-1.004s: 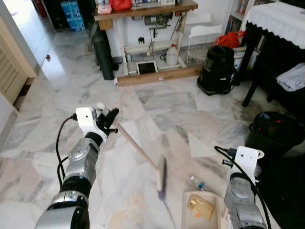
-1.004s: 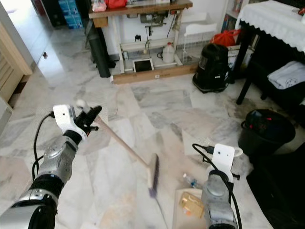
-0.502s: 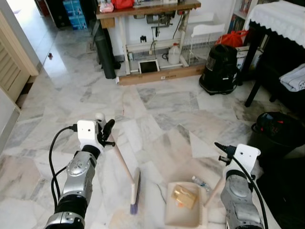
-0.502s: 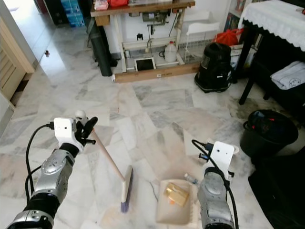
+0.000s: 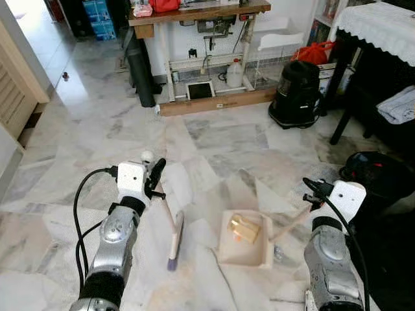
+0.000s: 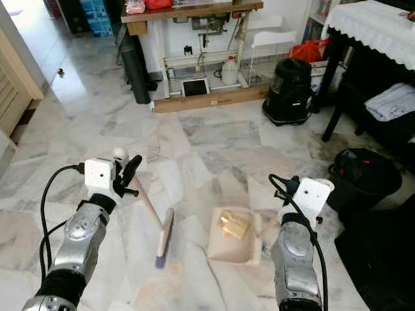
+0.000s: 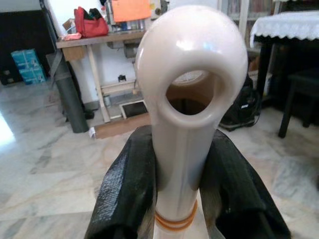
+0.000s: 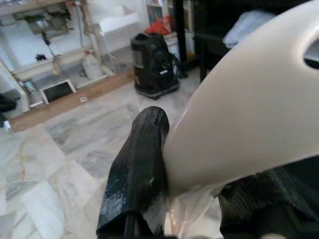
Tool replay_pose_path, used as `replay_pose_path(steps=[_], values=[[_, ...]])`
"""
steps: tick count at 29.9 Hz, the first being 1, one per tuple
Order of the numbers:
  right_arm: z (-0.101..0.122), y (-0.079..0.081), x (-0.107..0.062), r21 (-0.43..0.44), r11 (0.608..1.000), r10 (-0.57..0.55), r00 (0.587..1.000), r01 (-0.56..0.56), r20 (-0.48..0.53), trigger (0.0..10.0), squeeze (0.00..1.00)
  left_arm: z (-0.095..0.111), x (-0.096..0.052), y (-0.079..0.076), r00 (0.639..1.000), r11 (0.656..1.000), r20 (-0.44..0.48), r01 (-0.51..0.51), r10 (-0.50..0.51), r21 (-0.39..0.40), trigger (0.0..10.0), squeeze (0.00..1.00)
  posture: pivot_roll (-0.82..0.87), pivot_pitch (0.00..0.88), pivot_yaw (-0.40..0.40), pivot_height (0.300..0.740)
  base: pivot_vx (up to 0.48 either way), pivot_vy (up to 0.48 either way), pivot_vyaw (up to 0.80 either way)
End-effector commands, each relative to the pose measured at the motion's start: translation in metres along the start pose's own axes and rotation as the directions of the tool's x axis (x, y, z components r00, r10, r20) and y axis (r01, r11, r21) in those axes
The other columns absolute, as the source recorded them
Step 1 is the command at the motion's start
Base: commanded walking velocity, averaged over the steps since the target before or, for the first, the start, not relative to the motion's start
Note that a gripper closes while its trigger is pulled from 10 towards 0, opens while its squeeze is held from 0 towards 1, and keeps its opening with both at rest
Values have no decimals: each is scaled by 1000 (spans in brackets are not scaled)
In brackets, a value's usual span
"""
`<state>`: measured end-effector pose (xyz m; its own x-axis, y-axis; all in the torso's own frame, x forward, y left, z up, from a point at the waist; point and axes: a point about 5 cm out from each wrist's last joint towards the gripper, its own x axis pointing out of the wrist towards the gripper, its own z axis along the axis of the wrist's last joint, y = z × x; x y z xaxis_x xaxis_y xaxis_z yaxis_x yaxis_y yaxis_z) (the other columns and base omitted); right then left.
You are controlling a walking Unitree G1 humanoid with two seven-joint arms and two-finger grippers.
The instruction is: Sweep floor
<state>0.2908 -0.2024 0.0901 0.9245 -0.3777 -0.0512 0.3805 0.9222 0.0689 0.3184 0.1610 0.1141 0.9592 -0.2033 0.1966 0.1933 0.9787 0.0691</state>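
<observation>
Nearest, left end effector (image 5: 154, 176): 2 black fingers (image 7: 127, 191) clamped on the cream broom handle (image 7: 185, 124), just below its ring-shaped end. Broom (image 5: 174, 234): handle slants down to a narrow head with purple bristles resting on the marble floor (image 5: 220, 139), left of the dustpan.

Right end effector (image 5: 316, 194): black finger (image 8: 137, 167) pressed against the cream dustpan handle (image 8: 249, 119), gripping it; the second finger is partly hidden.

Dustpan (image 5: 246, 240): cream, flat on the floor between the 2 arms, holding 1 tan crumpled item (image 5: 242, 228), possibly a paper bag. Small clear litter (image 5: 277, 252) lies just beside its right edge.

Right side: black bin (image 5: 379, 176). Farther: black vacuum cleaner (image 5: 296, 94), white jug (image 5: 234, 75), black cylinder (image 5: 141, 78), wooden bench (image 5: 194, 13) by the far wall.
</observation>
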Motion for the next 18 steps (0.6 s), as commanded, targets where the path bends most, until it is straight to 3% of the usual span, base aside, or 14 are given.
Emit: replay_pose_path(steps=[1,11,18], values=[[16,9,-1,25,999,46,996,-48,83,10000,0,13,1,3,998,1000,61,-19,19,2,10000,0,-159,0,11,740,0,0,0],[26,13,-6,29,995,87,988,-91,131,10000,0,13,-2,3,997,999,67,-49,48,10,10000,0,-150,0,16,740,0,0,0],[23,13,-11,34,996,81,988,-86,131,10000,0,11,-3,3,998,999,50,-34,33,21,10000,0,-155,0,34,740,0,0,717]])
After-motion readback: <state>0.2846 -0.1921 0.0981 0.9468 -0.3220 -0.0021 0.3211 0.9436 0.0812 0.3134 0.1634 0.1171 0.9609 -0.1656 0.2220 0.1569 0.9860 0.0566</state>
